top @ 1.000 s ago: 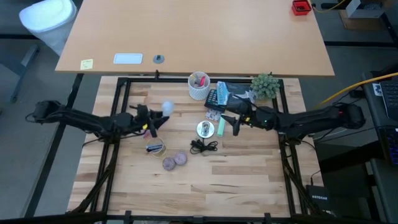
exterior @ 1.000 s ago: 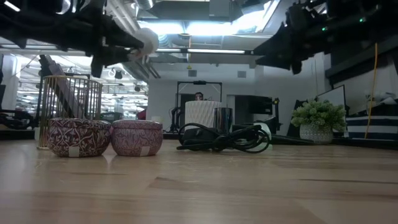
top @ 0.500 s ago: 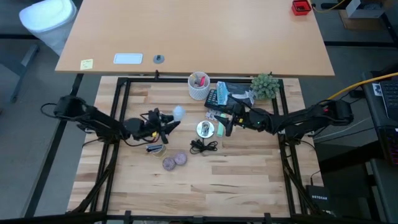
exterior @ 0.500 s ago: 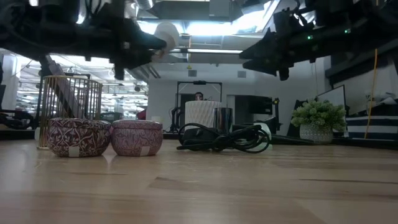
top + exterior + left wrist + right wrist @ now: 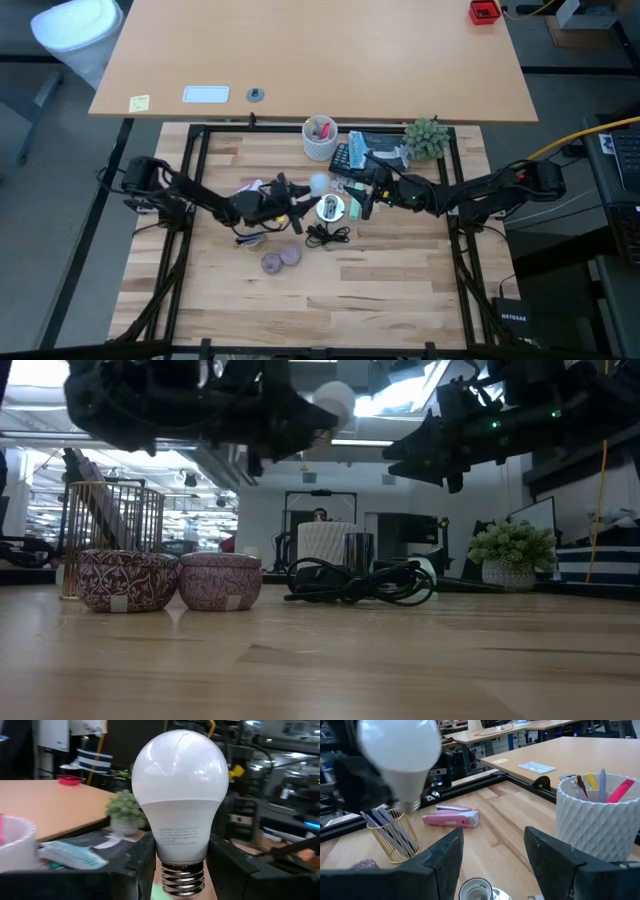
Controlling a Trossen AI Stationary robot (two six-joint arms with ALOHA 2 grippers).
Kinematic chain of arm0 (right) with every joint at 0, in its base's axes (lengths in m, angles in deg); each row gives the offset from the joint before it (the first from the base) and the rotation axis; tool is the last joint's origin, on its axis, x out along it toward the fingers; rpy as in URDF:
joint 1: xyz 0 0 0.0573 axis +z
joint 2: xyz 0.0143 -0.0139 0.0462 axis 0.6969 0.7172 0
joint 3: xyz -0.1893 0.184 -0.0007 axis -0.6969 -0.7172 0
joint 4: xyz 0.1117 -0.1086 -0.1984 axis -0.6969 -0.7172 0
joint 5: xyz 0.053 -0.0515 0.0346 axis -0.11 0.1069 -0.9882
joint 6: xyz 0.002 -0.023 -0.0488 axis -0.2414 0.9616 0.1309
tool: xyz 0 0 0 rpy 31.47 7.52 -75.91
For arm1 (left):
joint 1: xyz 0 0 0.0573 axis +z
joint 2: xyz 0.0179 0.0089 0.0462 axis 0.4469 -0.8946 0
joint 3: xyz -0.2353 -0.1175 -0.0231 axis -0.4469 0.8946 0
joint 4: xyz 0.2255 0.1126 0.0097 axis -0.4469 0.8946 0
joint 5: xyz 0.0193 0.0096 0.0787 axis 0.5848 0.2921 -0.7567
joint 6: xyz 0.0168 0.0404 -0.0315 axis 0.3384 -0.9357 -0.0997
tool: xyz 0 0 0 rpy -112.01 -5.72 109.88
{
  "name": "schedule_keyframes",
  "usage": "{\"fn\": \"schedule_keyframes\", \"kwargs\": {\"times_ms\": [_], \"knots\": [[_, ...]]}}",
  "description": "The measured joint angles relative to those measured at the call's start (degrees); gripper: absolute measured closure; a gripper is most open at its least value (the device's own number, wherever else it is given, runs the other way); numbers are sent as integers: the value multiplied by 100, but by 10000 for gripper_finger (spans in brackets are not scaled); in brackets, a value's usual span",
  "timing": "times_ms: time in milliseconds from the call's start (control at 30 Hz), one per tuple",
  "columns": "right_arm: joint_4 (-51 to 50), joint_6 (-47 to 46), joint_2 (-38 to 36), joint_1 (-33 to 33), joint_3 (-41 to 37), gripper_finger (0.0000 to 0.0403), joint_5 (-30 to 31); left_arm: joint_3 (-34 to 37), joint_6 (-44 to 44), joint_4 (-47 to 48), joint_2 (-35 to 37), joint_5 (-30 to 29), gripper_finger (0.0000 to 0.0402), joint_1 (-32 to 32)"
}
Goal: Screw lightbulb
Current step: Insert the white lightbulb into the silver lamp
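Note:
The lightbulb (image 5: 318, 183), white with a silvery screw base, is in my left gripper (image 5: 303, 192), high over the table's middle. It also shows in the low view (image 5: 335, 400) and the right wrist view (image 5: 400, 750). A silvery round socket (image 5: 329, 207) stands on the table just to the right of and below the bulb. My right gripper (image 5: 358, 198) is open and empty, just right of the socket. In the right wrist view, its fingers stand on either side of the socket (image 5: 477, 890); whether they touch it I cannot tell. My left gripper pinches the bulb's narrow white neck (image 5: 180, 847), just above the screw base (image 5: 182, 877), between its two fingers (image 5: 145, 862). The fingers come level from the table's left. The bulb is lifted clear, its round end pointing up.
Two purple tins (image 5: 281, 259) and a black coiled cable (image 5: 327, 235) lie near the middle. A gold wire pen holder (image 5: 250, 238), a pink stapler (image 5: 452, 817), a white cup of pens (image 5: 320, 138), a calculator (image 5: 345, 157) and a small plant (image 5: 427, 137) stand around them.
My left gripper has carried the bulb toward the table's right, from left of centre to beside the socket, keeping it clear of the table. My right gripper has shifted a little toward the socket and slightly down.

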Motion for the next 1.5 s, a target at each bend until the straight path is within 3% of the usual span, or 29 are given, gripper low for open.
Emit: {"fn": "schedule_keyframes", "kwargs": {"times_ms": [333,600,1500], "knots": [[5,23,0,0,0,187,8,-389,-54,-2,-916,236,260,176],[4,34,0,0,0,187,417,-586,4,-2,-1360,425,260,386],[409,150,828,-5,350,187,285,-729,41,564,-1448,580,260,680]]}}
